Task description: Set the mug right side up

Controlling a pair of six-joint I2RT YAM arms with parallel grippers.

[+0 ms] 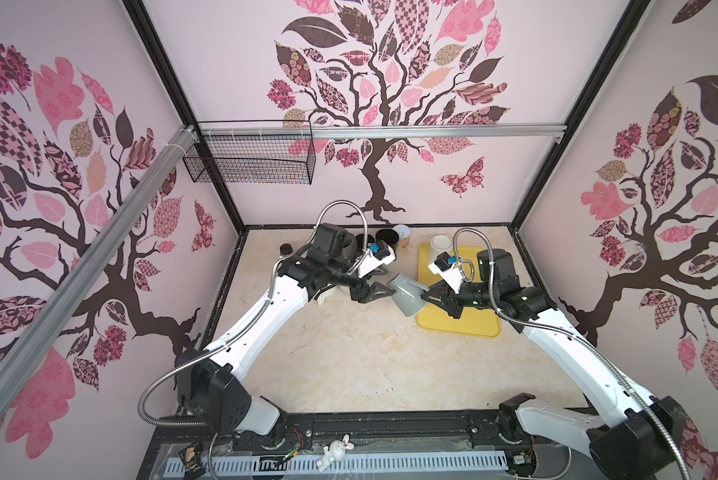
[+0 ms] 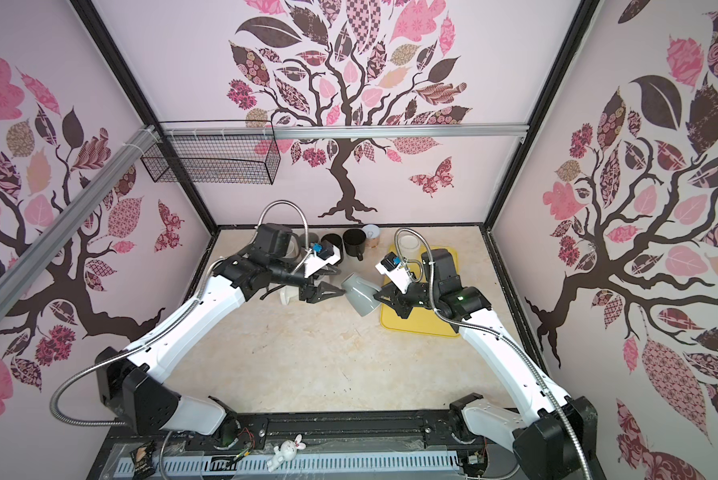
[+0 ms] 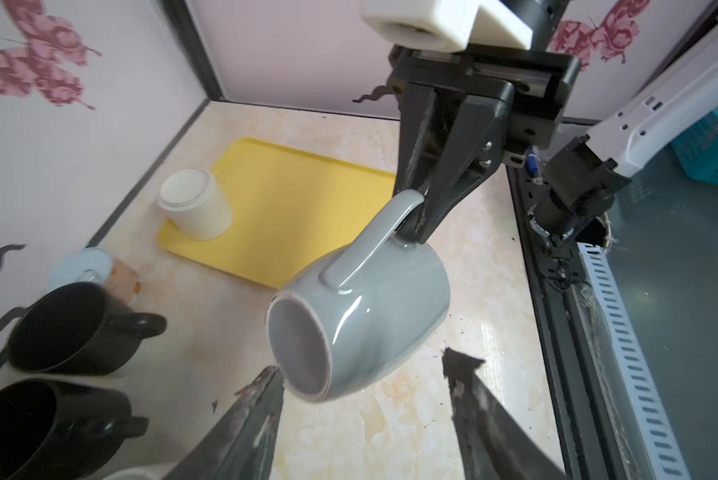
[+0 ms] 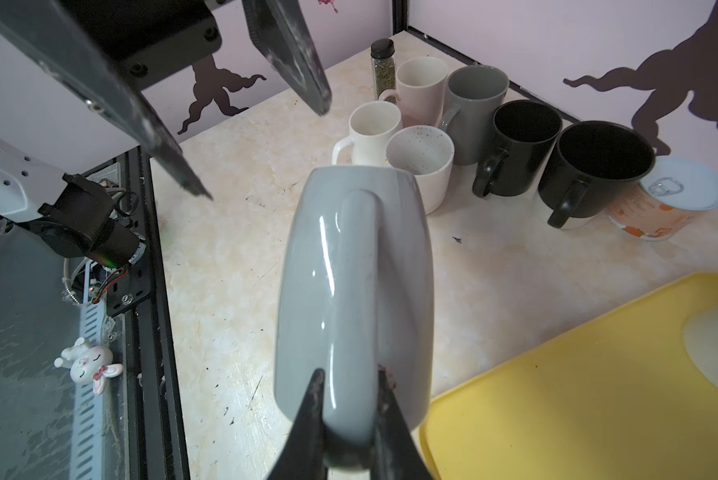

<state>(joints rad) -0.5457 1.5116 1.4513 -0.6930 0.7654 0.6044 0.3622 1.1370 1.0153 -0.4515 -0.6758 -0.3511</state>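
Nearby, along the back wall, a cluster of cups stood upright: a pair of black mugs (image 4: 519,145), a taller grey cup (image 4: 475,108), a pink cup (image 4: 421,87), a white cup (image 4: 372,133) and a speckled cup (image 4: 419,162). A spice jar (image 4: 383,66) stood at one end and a pull-tab tin (image 4: 673,199) at the other, all well apart from the grey mug (image 1: 407,296). A yellow tray (image 1: 457,326) lay on the right side, with a white container (image 3: 195,203) at its far corner. The left end effector (image 1: 385,288) stood close at the grey mug's narrower end, its jaws spread wide and holding nothing. In the left wrist view one finger (image 3: 257,407) lay just beside that end's ring, and whether it touched could not be told. The right end effector (image 4: 349,376) was clamped on the handle and held the grey mug in the air, tilted on its side over the tray's inner edge, narrower end toward the left arm. Whether that end was mouth or base could not be told. The worktop (image 1: 349,365) was pale, marbled beige inside a black frame. The walls (image 1: 224,62) were pale pink with a tree decal (image 1: 374,178). A wire basket (image 1: 249,160) hung from a rail at the back left, and a rabbit figurine (image 1: 335,451) sat on the front edge.
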